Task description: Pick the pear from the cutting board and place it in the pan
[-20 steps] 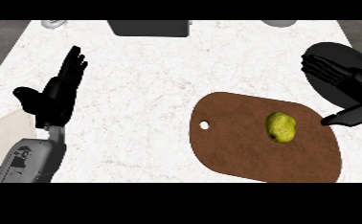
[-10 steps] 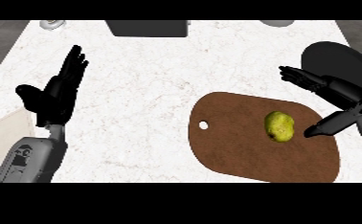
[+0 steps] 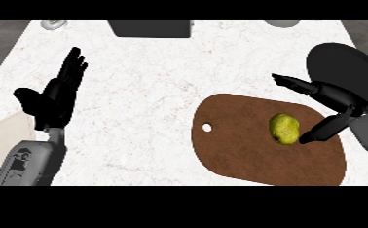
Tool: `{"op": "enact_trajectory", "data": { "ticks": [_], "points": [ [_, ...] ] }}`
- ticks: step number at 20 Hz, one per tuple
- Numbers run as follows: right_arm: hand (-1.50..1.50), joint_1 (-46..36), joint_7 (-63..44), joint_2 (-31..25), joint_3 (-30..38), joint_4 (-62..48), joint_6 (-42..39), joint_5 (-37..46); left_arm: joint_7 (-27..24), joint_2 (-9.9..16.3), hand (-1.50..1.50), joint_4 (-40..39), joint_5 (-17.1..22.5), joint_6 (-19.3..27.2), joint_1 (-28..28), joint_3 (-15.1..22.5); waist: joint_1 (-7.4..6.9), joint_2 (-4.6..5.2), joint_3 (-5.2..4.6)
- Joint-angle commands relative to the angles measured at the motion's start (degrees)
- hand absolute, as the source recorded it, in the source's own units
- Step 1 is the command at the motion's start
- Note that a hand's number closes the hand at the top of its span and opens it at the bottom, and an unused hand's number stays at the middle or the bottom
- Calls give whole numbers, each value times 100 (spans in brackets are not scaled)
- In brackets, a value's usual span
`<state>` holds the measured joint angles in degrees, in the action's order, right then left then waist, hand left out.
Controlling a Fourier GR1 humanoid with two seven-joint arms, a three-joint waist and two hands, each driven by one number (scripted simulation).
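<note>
A yellow-green pear [image 3: 285, 128] lies on the brown cutting board [image 3: 244, 149] at the right of the counter. My right hand [image 3: 332, 98] hovers over the board's far right side, open, its fingers stretched to the left past the pear and its thumb [image 3: 325, 127] pointing down just right of the fruit. The thumb tip is close to the pear; I cannot tell whether it touches. The dark round pan [image 3: 343, 65] sits behind that hand at the right edge, partly hidden by it. My left hand [image 3: 56, 95] rests open at the left, fingers up.
A dark rectangular object [image 3: 151, 28] stands at the counter's back edge. Small grey items sit at the back left [image 3: 52, 25] and back right [image 3: 283, 23]. Bare white marble counter [image 3: 144, 90] lies between the hands.
My right hand has moved left and lower, out from over the pan, spreading round the pear. The pear, the board and my left hand have stayed put.
</note>
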<state>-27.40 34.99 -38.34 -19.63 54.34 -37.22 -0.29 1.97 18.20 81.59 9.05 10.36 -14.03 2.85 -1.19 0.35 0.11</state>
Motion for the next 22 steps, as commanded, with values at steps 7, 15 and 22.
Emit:
{"op": "enact_trajectory", "data": {
  "ticks": [7,15,22],
  "points": [
    [-150,-164,1055,102,-731,-247,-157,890,52,-276,0,-139,-174,69,-224,65,57,2,-5],
    [-150,-182,962,192,-849,-285,-137,846,399,-115,0,385,-203,4,22,-52,33,-27,-6],
    [-150,26,542,291,-1053,325,-3,1081,117,-285,0,-63,-324,-24,-161,-172,126,-37,-12]
  ]
}}
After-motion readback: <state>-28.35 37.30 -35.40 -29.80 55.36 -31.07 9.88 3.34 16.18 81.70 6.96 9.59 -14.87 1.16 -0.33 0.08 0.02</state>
